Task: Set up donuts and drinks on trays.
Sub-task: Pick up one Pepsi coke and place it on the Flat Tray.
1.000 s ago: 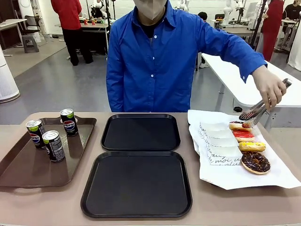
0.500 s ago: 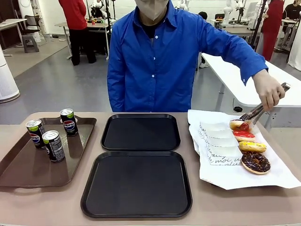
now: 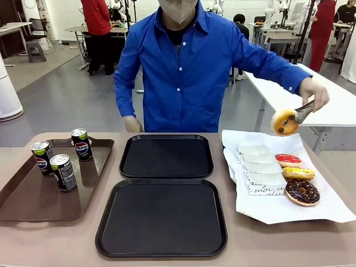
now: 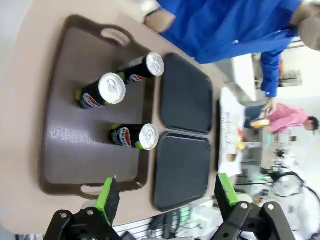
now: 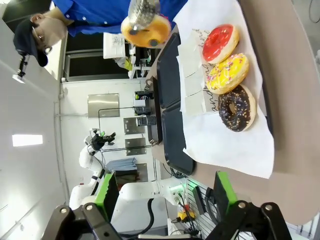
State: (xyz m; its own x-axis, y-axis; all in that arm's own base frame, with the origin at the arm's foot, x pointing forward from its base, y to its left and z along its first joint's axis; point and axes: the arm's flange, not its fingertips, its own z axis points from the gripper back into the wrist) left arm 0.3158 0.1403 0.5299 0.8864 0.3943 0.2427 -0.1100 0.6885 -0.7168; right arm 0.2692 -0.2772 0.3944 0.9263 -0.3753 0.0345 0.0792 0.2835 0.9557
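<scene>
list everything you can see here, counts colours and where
trays: two, matte black, mid-table, one behind the other, bare
brown tray: one, table's left side
cans: three, dark with silver tops, upright on the brown tray
donuts: three, red, yellow, chocolate, in a row on the paper
held donut: one, golden, in the tongs, above the paper
tongs: one pair, metal
paper: one white sheet, right side
boxes: white, beside the donuts, count unclear
table: one, tan
person's hands: one on the tongs, one behind the far tray
left gripper: open
right gripper: open
</scene>
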